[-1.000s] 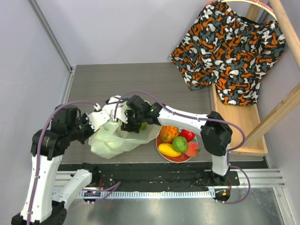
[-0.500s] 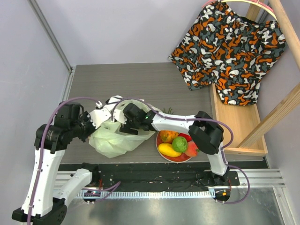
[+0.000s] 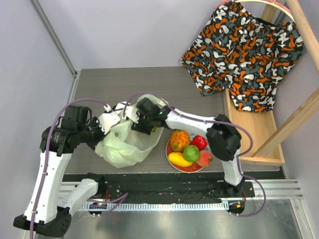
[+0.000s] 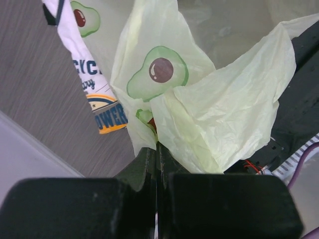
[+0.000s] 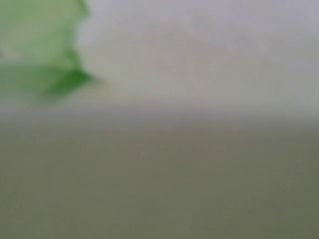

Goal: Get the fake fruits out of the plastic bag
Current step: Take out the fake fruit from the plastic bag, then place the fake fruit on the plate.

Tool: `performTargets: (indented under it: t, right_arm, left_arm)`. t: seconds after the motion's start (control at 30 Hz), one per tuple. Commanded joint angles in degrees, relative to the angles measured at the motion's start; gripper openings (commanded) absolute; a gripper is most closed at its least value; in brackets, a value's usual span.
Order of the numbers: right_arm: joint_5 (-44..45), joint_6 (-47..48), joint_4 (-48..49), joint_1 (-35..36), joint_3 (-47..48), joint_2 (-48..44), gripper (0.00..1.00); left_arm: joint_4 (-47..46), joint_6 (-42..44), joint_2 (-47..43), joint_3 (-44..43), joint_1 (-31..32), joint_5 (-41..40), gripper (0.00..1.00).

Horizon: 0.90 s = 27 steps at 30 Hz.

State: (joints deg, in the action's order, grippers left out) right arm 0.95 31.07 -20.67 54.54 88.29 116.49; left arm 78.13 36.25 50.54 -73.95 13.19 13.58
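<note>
The plastic bag point(image 3: 124, 144) lies in the lower left part of the top view, on the grey surface point(image 3: 114, 87), close to the arm bases. It is pale green and crinkled, with avocado prints, and its mouth is turned toward the upper right.

Five fruits point(image 3: 188, 151) are outside the bag. They sit together on a red plate point(image 3: 192, 170) that stands just to the right of the bag:
- an orange pineapple point(image 3: 180, 140) with a green crown
- a green lime point(image 3: 191, 154)
- a red fruit point(image 3: 200, 143)
- a yellow fruit point(image 3: 178, 159)
- an orange-red fruit point(image 3: 205, 158)

The pictures do not show if another fruit is inside the bag.

The left gripper point(image 4: 157, 148) is clenched on a fold of the bag's edge. In the left wrist view its two fingers are pressed together with the thin plastic between them.

The right gripper point(image 3: 145, 125) reaches into the mouth of the bag from the right. Its fingertips are hidden there, so one cannot tell if it is released or clenched. The right wrist view is only a blur of pale grey-green, with a green patch in the upper left corner.

In the upper left of the left wrist view, a white cloth point(image 4: 102, 102) with printed letters lies on the surface behind the bag. In the upper right of the top view, a patterned cloth point(image 3: 244, 45) in orange, black and white hangs over a wooden rack point(image 3: 259, 129).
</note>
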Motion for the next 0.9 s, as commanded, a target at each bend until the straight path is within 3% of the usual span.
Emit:
performTargets:
  t: [0.0, 0.17, 0.33, 0.4, 0.57, 0.73, 0.87]
  right_arm:
    - [-18.5, -3.3, -7.0, -4.9, 6.4, -14.6, 0.31]
    - [-32.7, -3.5, -17.4, -8.1, 9.5, -18.1, 0.32]
    - [-37.0, -2.9, -22.9, -9.9, 10.9, -19.6, 0.34]
    - [-37.5, -1.9, -23.7, -10.2, 10.8, -19.8, 0.38]
    - [-30.8, -1.6, -24.7, -10.4, 6.9, -18.6, 0.34]
    - [-30.4, 0.3, -23.3, -10.4, 2.0, -20.7, 0.34]
    - [-28.7, 0.2, -23.3, -10.4, -1.2, -20.7, 0.35]
  left_arm:
    - [6.1, -3.2, 3.9, -2.2, -0.2, 5.3, 0.00]
    - [-7.0, -10.1, 10.7, -7.6, -0.2, 6.0, 0.00]
    - [-20.8, -22.1, 21.5, -16.2, -0.2, 5.2, 0.00]
    - [-24.1, -25.5, 24.6, -21.4, -0.5, 4.1, 0.00]
    - [-31.4, -35.9, 33.3, -32.5, -4.0, 7.2, 0.00]
    - [-34.4, -41.8, 33.4, -30.4, -6.2, 8.4, 0.00]
    - [-36.3, -43.4, 31.7, -27.4, -6.7, 15.4, 0.00]
